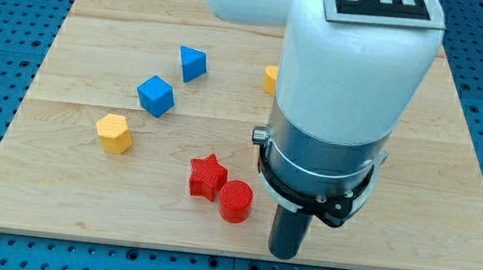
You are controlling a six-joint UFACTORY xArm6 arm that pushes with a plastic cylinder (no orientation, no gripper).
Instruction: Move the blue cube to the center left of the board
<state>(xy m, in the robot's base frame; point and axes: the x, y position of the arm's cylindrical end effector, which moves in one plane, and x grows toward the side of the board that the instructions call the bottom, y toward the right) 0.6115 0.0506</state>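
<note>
The blue cube (156, 95) sits on the wooden board (67, 171), left of the middle. A blue triangular block (192, 62) lies just above and right of it. My tip (285, 253) is near the view's bottom, right of the red cylinder (235, 201) and far to the lower right of the blue cube. It touches no block.
A yellow hexagonal block (115, 133) lies below and left of the blue cube. A red star (207, 176) touches the red cylinder. Another yellow block (271, 79) is mostly hidden behind the arm's white body (357, 66).
</note>
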